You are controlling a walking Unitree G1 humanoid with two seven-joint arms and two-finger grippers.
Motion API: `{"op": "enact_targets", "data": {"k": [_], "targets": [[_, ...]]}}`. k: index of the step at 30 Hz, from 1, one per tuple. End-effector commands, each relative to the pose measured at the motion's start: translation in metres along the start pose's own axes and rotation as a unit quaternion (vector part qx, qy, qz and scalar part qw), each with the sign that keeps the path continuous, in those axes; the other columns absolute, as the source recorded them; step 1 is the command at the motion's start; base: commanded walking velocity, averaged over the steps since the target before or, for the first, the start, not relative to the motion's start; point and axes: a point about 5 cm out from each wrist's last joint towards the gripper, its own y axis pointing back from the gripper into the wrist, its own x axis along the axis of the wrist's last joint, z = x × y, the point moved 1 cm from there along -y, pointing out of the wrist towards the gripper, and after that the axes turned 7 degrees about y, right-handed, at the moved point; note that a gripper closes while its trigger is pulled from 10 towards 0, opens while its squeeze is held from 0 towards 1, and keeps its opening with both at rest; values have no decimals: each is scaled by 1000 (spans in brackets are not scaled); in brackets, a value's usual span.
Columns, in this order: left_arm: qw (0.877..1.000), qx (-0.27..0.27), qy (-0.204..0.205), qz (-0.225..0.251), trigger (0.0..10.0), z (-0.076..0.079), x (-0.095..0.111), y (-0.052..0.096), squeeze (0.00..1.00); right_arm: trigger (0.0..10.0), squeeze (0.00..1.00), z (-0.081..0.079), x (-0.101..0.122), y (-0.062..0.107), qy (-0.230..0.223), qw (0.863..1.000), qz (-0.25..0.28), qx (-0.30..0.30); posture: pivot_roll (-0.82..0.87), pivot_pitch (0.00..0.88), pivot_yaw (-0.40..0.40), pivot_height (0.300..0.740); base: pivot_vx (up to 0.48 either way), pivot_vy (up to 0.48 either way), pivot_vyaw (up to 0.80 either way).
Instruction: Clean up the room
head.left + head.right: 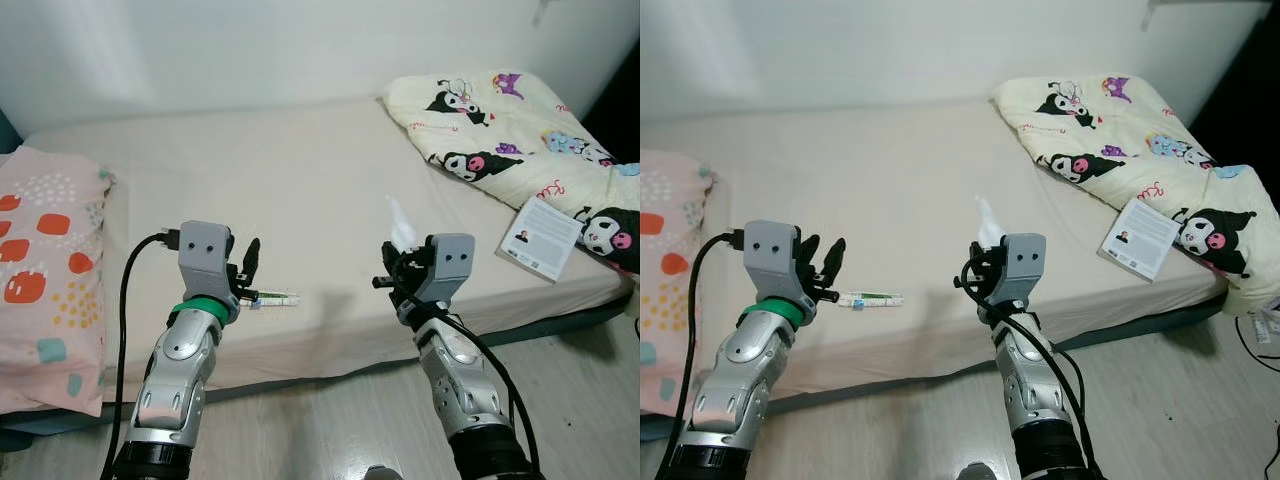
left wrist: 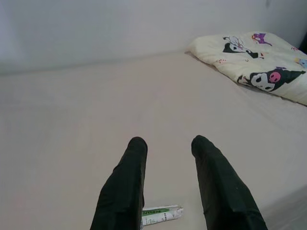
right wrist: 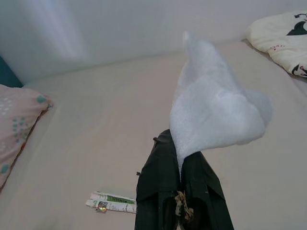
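Note:
A crumpled white tissue [image 3: 211, 110] sticks up from my right gripper [image 1: 403, 262], which is shut on it above the bed's front edge. A small white and green tube [image 1: 277, 298] lies on the beige sheet [image 1: 270, 180] near that front edge. My left gripper [image 1: 247, 268] stands open in the air, its two black fingers [image 2: 127, 182] spread apart with the tube [image 2: 162, 215] far below and ahead of them.
A pink patterned pillow [image 1: 45, 260] lies at the bed's left end. A cream cartoon blanket [image 1: 520, 130] is heaped at the right, with a booklet [image 1: 542, 237] beside it. The wooden floor [image 1: 330, 420] runs along the bed's front.

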Motion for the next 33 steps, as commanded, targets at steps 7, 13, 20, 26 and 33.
{"op": "enact_targets", "data": {"k": [7, 13, 20, 26, 33], "targets": [[1000, -13, -7, -5, 10000, 2, -1, -1, 0, 10000, 0, -3, -2, -1, -1, 1000, 0, 5, -53, 18, 28, 714, 0, 0, 0], [1000, -17, -17, -3, 10000, 4, -1, 0, 0, 10000, 0, -3, -3, -2, 0, 1000, 1, 7, -49, 16, 24, 714, 0, -374, 0], [1000, -17, -18, -1, 10000, 6, -1, 0, 0, 10000, 0, -3, -3, -3, 1, 1000, 1, 11, -50, 19, 22, 714, 0, -480, 0], [1000, -13, -20, -8, 10000, 6, -3, 0, 0, 10000, 0, -3, -3, -1, -2, 1000, 2, 10, -55, 29, 24, 714, 0, -440, 0], [1000, -10, -24, -15, 10000, 7, -5, -1, 0, 10000, 0, -4, -2, -1, -16, 1000, 4, 7, -57, 39, 24, 714, 0, -34, 0]]}}
